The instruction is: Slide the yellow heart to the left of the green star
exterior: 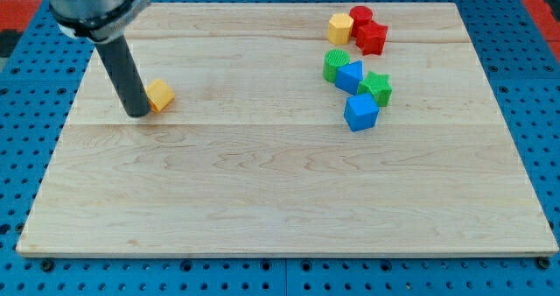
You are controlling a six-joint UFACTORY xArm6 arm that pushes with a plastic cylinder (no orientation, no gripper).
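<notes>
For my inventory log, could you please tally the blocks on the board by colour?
Yellow: 2, one beside my tip, one at the view's top
Red: 2
Green: 2
Blue: 2
Total: 8

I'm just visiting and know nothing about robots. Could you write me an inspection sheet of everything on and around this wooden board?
Surface: pale wooden board, lying flat on a blue pegboard.
Job's things: small yellow heart block at the view's left; green star block at the view's right, far from it.
Clutter: green block, blue block and blue cube crowd the star; yellow hexagonal block, red cylinder and red block cluster above them.
Pincer: none; my tip sits right beside the heart, on its left.
Cables: nothing seen.
Surroundings: red strips at the top corners.
</notes>
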